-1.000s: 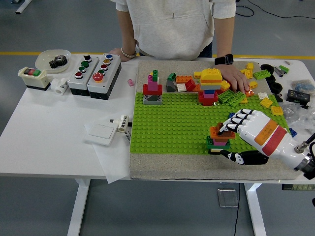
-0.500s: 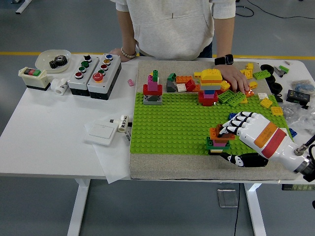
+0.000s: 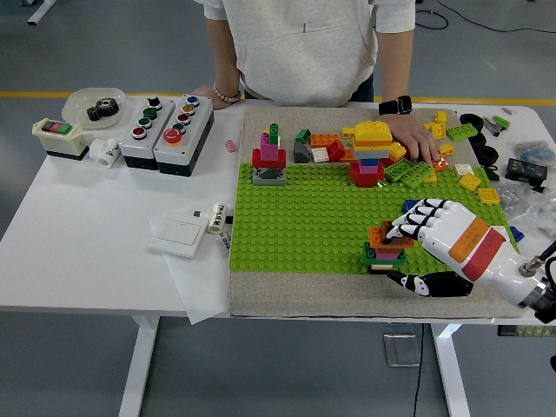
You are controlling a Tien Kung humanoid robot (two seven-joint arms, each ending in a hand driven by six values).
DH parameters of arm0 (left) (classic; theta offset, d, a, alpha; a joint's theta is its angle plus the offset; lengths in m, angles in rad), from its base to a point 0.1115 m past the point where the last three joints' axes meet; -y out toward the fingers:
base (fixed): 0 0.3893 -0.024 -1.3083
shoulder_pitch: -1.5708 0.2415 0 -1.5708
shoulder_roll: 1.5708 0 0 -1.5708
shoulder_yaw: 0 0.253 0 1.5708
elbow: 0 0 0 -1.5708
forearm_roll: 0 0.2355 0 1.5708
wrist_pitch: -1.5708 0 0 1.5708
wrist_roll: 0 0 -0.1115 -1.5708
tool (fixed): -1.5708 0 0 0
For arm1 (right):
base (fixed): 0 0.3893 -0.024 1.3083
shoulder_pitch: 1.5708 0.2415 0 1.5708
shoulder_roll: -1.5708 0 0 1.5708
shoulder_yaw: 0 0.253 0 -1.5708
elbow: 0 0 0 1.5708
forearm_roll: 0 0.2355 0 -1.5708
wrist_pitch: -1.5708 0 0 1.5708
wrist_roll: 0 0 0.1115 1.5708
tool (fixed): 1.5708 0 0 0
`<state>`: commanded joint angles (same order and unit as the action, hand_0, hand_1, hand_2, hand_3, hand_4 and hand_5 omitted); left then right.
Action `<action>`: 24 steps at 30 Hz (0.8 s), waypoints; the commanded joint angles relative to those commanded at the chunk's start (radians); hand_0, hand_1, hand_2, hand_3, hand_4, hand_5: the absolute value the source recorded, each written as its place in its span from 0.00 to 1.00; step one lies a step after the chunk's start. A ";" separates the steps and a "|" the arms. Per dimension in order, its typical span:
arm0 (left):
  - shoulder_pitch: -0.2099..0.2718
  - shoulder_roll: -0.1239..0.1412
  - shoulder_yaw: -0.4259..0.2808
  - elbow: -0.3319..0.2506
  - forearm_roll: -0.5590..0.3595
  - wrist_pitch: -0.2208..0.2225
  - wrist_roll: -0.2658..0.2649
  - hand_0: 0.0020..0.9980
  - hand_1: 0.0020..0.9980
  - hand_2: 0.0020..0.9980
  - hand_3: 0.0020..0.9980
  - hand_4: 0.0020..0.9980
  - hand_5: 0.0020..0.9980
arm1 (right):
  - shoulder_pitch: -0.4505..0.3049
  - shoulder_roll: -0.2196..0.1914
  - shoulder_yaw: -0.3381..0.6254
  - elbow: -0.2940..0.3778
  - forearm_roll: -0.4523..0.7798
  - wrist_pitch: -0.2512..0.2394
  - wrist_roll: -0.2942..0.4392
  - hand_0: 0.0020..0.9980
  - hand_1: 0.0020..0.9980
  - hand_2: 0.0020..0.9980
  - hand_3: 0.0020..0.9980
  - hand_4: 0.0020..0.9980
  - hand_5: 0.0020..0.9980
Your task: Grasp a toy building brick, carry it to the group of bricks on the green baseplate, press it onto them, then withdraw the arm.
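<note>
The glossy white-and-black right hand has its fingers on a studded brown plastic brick atop a small multicoloured stack; beneath lies the green studded baseplate.

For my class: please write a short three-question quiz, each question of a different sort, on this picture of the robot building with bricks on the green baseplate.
1. True or false: the robot's right hand has its fingers on the brown brick that tops the small brick stack near the front edge of the green baseplate.
2. Multiple choice: where does the person's hand rest? A) on the button boxes B) among loose bricks at the far right of the baseplate C) on the white switch plate
3. Fill in: the dark gear at the table's far left lies in a white ____.

Key: 1 true; 2 B; 3 dish
</note>
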<state>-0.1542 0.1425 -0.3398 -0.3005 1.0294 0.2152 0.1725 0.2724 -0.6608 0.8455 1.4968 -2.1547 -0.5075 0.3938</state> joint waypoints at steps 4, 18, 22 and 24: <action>0.001 0.000 -0.003 0.000 0.006 -0.002 0.001 0.68 0.61 0.75 0.66 0.76 0.65 | -0.002 -0.001 0.009 0.001 0.006 -0.011 0.001 0.60 0.58 0.63 0.59 0.77 0.45; 0.000 0.002 -0.004 0.000 0.011 -0.006 0.001 0.68 0.61 0.74 0.66 0.76 0.65 | -0.004 0.001 0.021 -0.003 0.004 -0.014 -0.005 0.60 0.59 0.64 0.60 0.77 0.45; -0.002 0.002 0.000 -0.001 0.004 -0.006 -0.001 0.68 0.61 0.74 0.66 0.76 0.65 | 0.002 0.006 0.022 -0.020 0.001 -0.008 -0.013 0.60 0.59 0.64 0.60 0.77 0.45; -0.003 0.002 0.000 -0.001 0.004 -0.006 -0.002 0.68 0.61 0.74 0.66 0.76 0.65 | 0.005 0.009 0.023 -0.025 0.002 -0.009 -0.015 0.62 0.60 0.64 0.60 0.77 0.45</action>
<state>-0.1574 0.1446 -0.3393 -0.3011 1.0331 0.2092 0.1708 0.2771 -0.6518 0.8685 1.4718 -2.1529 -0.5160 0.3787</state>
